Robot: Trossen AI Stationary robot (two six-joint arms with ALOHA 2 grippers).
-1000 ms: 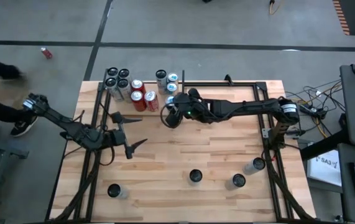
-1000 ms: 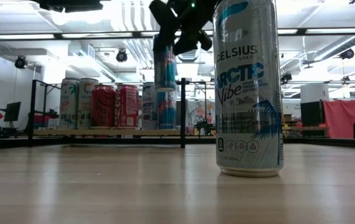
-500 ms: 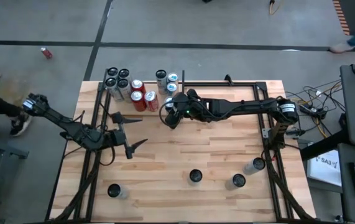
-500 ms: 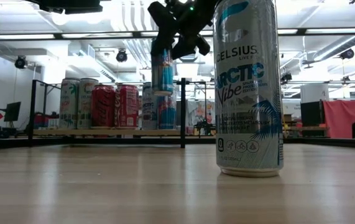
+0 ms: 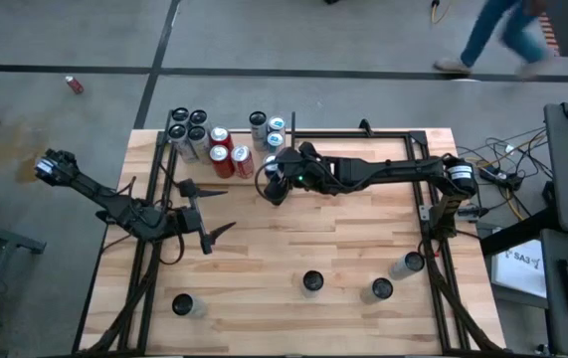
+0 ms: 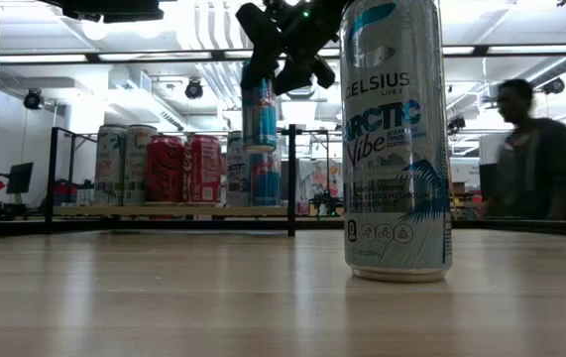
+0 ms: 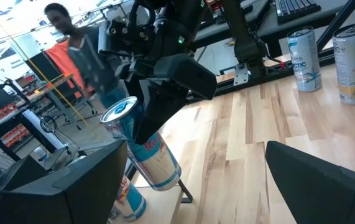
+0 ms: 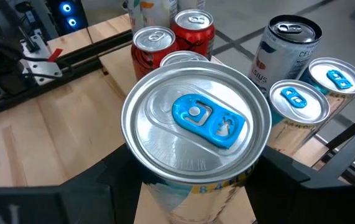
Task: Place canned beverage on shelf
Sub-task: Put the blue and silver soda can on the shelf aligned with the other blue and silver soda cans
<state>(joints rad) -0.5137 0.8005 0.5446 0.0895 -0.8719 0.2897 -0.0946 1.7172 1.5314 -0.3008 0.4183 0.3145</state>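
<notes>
Can held in the air at the shelf's edge

The right gripper (image 5: 274, 182) is clenched on a blue-tabbed can (image 8: 196, 124), gripping it by the sides and holding it upright above the bench (image 5: 343, 259), just beside the shelf (image 6: 173, 210), where red cans (image 5: 227, 157) and pale cans (image 5: 188, 129) stand. The left gripper (image 5: 207, 214) hangs released, jaws wide, well apart over the bench's left side.
</notes>
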